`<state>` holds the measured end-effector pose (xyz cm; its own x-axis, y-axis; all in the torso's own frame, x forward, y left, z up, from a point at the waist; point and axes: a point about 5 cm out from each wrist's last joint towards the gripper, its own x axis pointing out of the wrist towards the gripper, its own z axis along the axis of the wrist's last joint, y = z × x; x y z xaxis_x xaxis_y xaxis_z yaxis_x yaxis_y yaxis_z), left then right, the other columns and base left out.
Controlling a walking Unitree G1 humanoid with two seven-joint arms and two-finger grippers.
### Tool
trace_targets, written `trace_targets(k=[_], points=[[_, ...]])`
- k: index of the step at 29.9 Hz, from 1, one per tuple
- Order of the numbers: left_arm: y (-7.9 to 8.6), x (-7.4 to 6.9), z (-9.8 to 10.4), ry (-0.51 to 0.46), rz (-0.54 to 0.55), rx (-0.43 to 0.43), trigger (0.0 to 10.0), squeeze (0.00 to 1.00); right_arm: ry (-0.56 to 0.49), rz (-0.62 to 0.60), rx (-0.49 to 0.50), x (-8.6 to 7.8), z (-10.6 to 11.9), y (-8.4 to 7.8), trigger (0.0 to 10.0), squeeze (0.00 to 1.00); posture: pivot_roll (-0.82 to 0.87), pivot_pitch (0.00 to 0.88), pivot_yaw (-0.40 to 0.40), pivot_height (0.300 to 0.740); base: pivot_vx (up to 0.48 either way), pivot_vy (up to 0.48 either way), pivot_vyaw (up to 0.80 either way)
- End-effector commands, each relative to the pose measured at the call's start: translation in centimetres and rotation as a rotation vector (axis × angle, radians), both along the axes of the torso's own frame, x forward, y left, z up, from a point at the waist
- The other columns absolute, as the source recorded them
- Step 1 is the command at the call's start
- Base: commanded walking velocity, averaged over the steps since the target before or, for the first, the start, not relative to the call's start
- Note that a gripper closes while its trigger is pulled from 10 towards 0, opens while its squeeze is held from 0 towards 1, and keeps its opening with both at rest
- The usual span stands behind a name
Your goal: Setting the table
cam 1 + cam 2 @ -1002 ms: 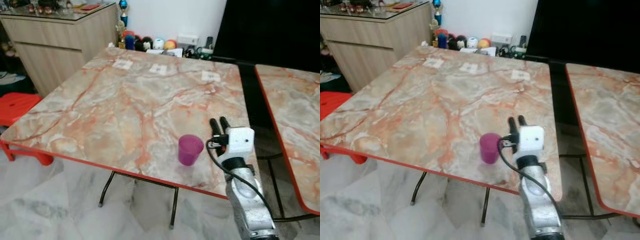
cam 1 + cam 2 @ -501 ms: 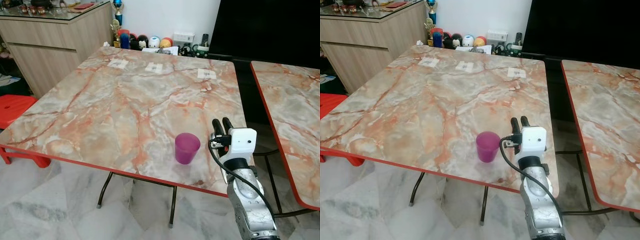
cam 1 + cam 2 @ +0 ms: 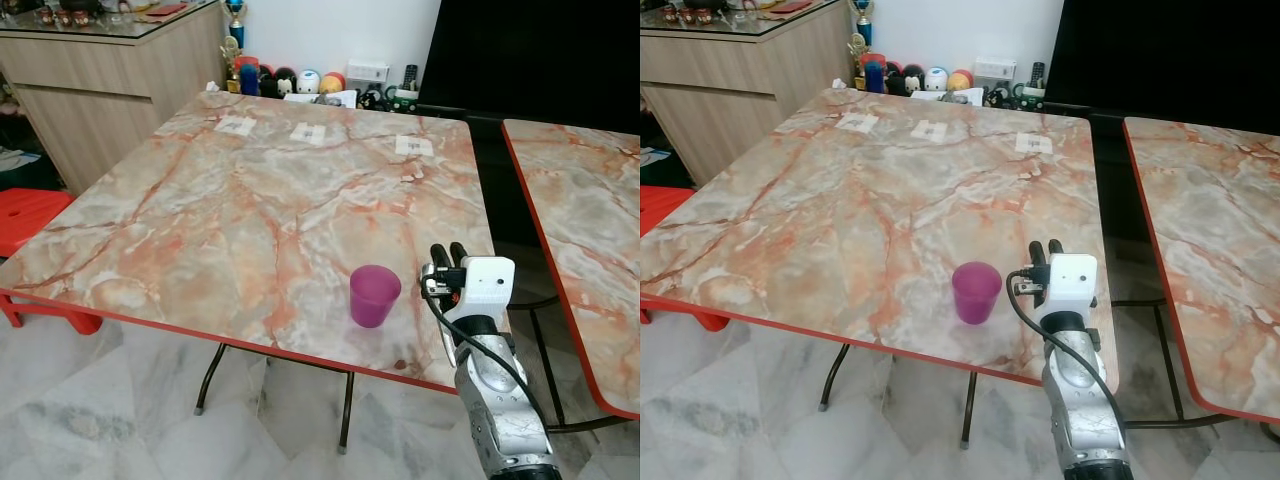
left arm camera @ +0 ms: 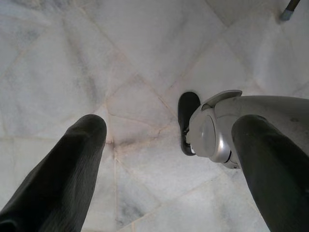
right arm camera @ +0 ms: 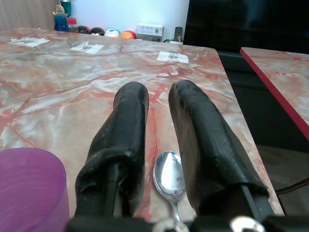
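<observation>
Spoon (image 5: 170,180) on the table beneath the two black fingers (image 5: 120,140) of the right gripper (image 3: 447,255), bowl up; handle runs back under the wrist and out of sight. Fingers stand slightly apart with a narrow gap, the spoon's bowl showing in that gap down on the marble table (image 3: 250,200); the pads do not press on the handle. Purple cup (image 3: 374,295) upright on the table just beside the gripper, on its left, near the table's front edge, not touching the fingers. Three paper slips (image 3: 414,146) lie far ahead of the fingertips, along the table's far edge. A second marble table (image 3: 585,220) sits off to the gripper's right. Left gripper (image 4: 164,140) hangs over the tiled floor (image 4: 96,63), fingers spread wide, holding nothing.
</observation>
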<state>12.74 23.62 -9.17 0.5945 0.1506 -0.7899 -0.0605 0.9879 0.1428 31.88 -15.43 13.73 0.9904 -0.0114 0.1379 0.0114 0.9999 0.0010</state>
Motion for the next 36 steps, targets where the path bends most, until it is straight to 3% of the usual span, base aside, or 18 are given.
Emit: trace_targets(k=[1, 16, 24, 28, 32, 36], points=[[0.0, -0.7, -0.2, 0.021, 0.013, -0.006, 10.0, 0.0, -0.009, -0.012, 0.01, 0.0, 0.1, -0.2, 10.0, 0.0, 0.04, 0.099, -0.034, 0.74, 0.247, 0.0, 0.0], [0.0, -0.6, -0.2, 0.021, 0.006, -0.002, 10.0, 0.0, -0.03, -0.001, 0.012, -0.1, 0.4, -0.1, 10.0, 0.0, 0.04, 0.1, -0.036, 0.74, 0.282, 0.0, 0.0], [0.0, -0.7, -0.3, 0.028, 0.001, 0.006, 10.0, 0.0, -0.032, 0.002, 0.018, -0.9, 0.5, 0.3, 10.0, 0.0, 0.04, 0.104, -0.039, 0.74, 0.0, 0.0, 0.0], [0.0, -0.7, -0.3, 0.03, 0.0, 0.006, 10.0, 0.0, 0.011, 0.038, 0.041, -2.6, 0.1, 0.5, 10.0, 0.0, 0.04, 0.108, -0.041, 0.74, 0.0, 0.0, 0.0], [0.0, -0.8, -0.3, 0.033, -0.002, 0.007, 10.0, 0.0, 0.09, 0.074, -0.03, -4.4, -0.4, 0.1, 10.0, 0.0, 0.03, 0.112, -0.042, 0.74, 0.0, 0.0, 0.0], [0.0, -0.9, -0.3, 0.038, -0.01, 0.008, 10.0, 0.0, 0.146, 0.123, -0.004, -6.0, -0.1, -0.2, 10.0, 0.0, 0.01, 0.115, -0.036, 0.74, 0.0, 0.0, 0.0]])
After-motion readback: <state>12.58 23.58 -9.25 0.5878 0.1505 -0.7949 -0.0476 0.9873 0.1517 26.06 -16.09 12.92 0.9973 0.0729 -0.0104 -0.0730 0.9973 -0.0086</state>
